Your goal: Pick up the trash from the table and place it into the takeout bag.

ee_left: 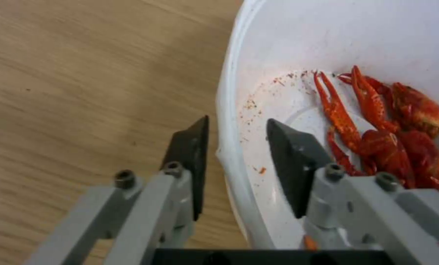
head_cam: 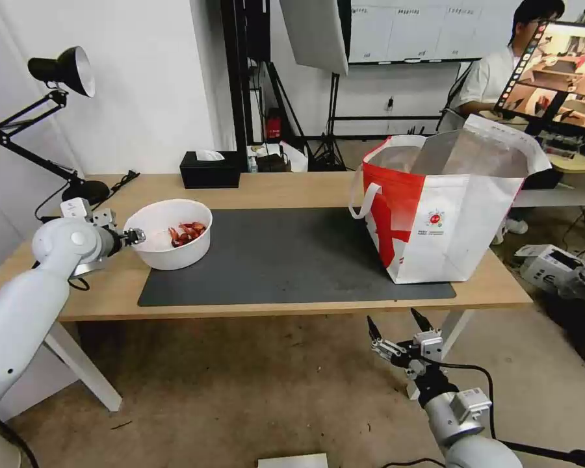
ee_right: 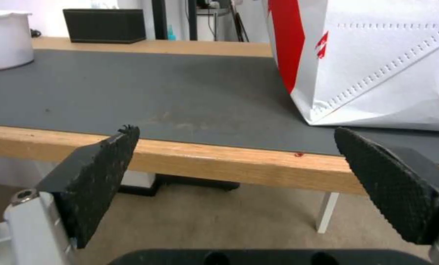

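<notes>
Head view: left gripper (head_cam: 138,235) straddles bowl (head_cam: 169,250) rim.

The table (head_cam: 286,190) is light wood with white legs, its near edge just ahead of the right gripper (head_cam: 396,331). A dark grey mat (head_cam: 292,260) covers its middle. The white bowl (head_cam: 169,234) sits at the left gripper (head_cam: 136,236); the takeout bag (head_cam: 445,208) stands beyond the right gripper.

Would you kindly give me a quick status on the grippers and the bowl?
Left gripper partly open, jaws straddling white bowl rim. Right gripper open, below table edge. Takeout bag open. Nothing in the way.
</notes>
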Tool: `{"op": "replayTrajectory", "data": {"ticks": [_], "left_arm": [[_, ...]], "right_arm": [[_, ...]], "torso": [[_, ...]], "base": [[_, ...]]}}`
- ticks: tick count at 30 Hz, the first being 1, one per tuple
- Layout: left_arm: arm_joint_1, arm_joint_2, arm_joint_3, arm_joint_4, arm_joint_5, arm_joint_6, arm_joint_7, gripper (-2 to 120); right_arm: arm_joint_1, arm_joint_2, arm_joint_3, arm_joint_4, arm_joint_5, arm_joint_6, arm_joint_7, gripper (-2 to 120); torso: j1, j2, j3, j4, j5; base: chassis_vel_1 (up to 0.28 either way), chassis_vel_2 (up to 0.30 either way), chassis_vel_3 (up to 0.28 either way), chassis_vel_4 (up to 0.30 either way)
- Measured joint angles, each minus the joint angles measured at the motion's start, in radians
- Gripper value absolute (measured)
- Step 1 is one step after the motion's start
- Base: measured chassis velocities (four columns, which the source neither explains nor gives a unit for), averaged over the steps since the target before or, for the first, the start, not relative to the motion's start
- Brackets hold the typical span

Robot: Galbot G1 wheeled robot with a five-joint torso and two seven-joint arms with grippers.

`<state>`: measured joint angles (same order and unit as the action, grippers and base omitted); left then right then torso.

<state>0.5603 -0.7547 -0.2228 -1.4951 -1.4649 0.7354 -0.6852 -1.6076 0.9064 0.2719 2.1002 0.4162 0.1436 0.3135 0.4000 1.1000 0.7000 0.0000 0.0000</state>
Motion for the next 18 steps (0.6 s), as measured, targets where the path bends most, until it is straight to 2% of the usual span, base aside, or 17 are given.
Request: {"op": "replayTrajectory", "data": {"ticks": [6,8,12,15,18], "left_arm": [[0.001,-0.001,0.000,0.000,0.000,0.000,0.000,12],[0.005,-0.004,-0.003,0.000,-0.001,0.000,0.003,1],[0.012,-0.006,-0.012,-0.001,-0.002,0.000,0.017,0],[0.023,-0.006,-0.024,-0.012,0.001,0.000,0.049,0],[0.024,-0.006,-0.028,-0.018,0.001,-0.001,0.051,0]], "right_arm": [[0.000,0.000,0.000,0.000,0.000,0.000,0.000,100],[0.000,0.000,0.000,0.000,0.000,0.000,0.000,100],[0.000,0.000,0.000,0.000,0.000,0.000,0.000,100],[0.000,0.000,0.000,0.000,0.000,0.000,0.000,100],[0.000,0.000,0.000,0.000,0.000,0.000,0.000,100]], "torso": [[0.000,0.000,0.000,0.0000,0.0000],[0.000,0.000,0.000,-0.0001,0.0000],[0.000,0.000,0.000,-0.0001,0.0001],[0.000,0.000,0.000,0.0000,0.0000],[0.000,0.000,0.000,-0.0001,0.0001]], "base": [[0.000,0.000,0.000,0.000],[0.000,0.000,0.000,0.000],[0.000,0.000,0.000,0.000],[0.000,0.000,0.000,0.000],[0.000,0.000,0.000,0.000]]}}
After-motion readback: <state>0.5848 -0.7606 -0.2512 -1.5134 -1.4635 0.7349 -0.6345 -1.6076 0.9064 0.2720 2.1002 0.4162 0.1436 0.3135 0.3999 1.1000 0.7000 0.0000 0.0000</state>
